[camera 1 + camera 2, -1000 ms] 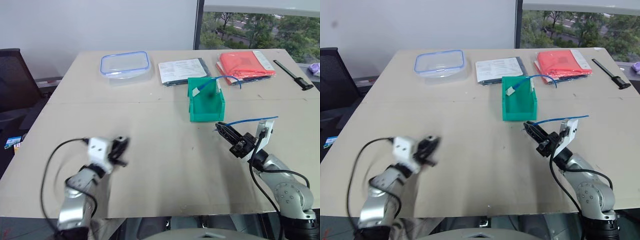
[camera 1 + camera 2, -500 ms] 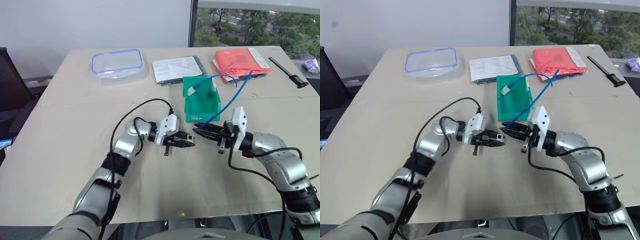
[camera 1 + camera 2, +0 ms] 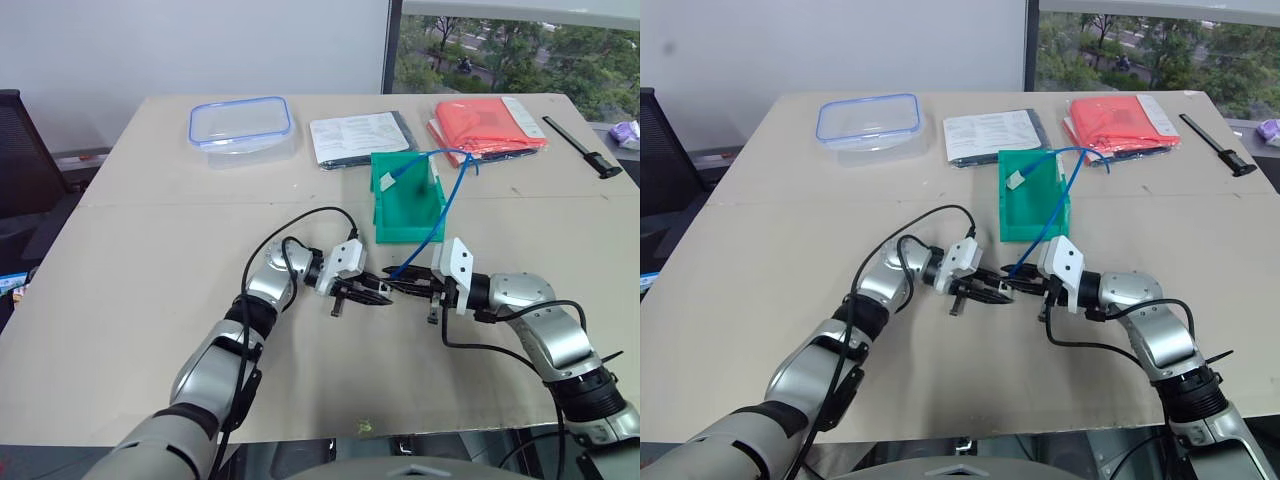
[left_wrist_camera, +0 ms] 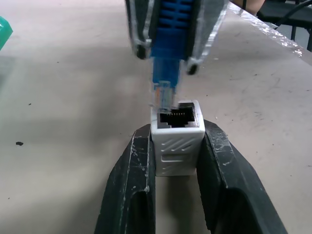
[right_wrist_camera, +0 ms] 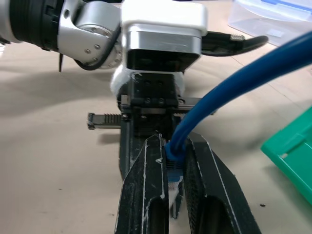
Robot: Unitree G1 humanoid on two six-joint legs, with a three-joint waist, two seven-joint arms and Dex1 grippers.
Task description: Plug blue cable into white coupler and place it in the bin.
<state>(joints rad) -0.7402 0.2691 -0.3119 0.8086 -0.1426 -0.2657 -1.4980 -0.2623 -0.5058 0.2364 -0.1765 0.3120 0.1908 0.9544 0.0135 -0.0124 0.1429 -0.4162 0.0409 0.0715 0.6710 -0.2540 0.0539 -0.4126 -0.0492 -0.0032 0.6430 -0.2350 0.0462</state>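
Observation:
My left gripper (image 4: 176, 127) is shut on the white coupler (image 4: 177, 141), whose dark socket faces my right gripper. The right gripper (image 5: 175, 141) is shut on the plug end of the blue cable (image 5: 234, 92). The clear plug (image 4: 163, 95) touches the coupler's rim at one corner, beside the socket and not inside it. Both grippers meet tip to tip above the table's middle, the left gripper (image 3: 378, 296) against the right gripper (image 3: 400, 285). The cable rises from there over the green bin (image 3: 405, 225), just behind. Another blue cable with a white end piece (image 3: 392, 184) lies in the bin.
Along the far side of the table lie a clear blue-rimmed container (image 3: 241, 123), papers (image 3: 363, 140), a red folder (image 3: 488, 124) and a black tool (image 3: 585, 150). A black chair (image 3: 20, 150) stands at the left.
My left arm swung from the near left of the table to the middle with the coupler. The right gripper came left with the cable, and the gap between the tips has closed.

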